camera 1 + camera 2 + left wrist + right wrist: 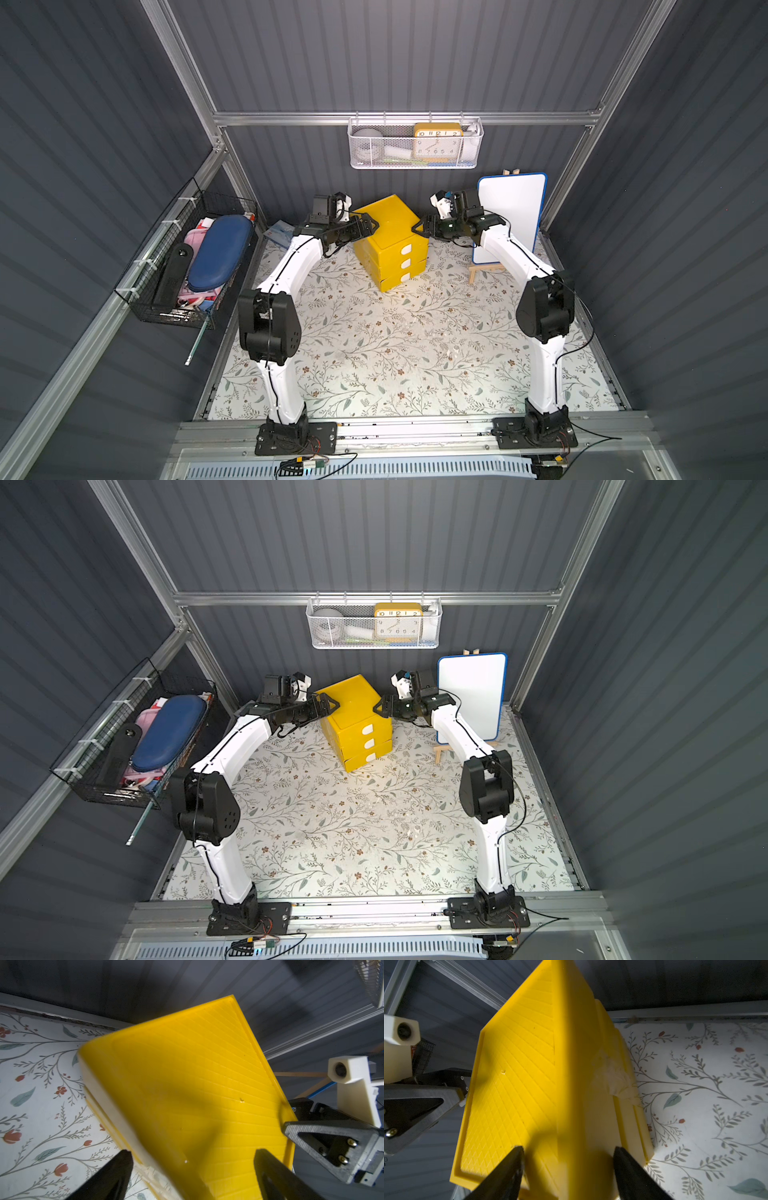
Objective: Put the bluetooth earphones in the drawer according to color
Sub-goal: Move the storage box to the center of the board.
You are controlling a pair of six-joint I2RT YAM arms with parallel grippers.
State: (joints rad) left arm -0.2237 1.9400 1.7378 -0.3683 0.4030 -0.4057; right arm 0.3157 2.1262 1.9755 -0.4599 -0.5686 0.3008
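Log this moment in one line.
drawer cabinet: all drawers shut | left gripper: open, at top edge | right gripper: open, opposite edge | earphones: unseen

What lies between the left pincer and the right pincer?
The yellow drawer cabinet, left pincer and right pincer at its opposite top edges; both top views show it.

Likely lab: panelled aluminium frame [291, 118], robot-mounted.

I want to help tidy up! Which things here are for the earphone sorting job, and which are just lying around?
Belongs to the job: the yellow three-drawer cabinet, drawers looking shut; the left gripper and right gripper at its top edges. No earphones show.
Just lying about: the whiteboard; the yellow clock in the white mesh basket; the blue case in the black wire basket.
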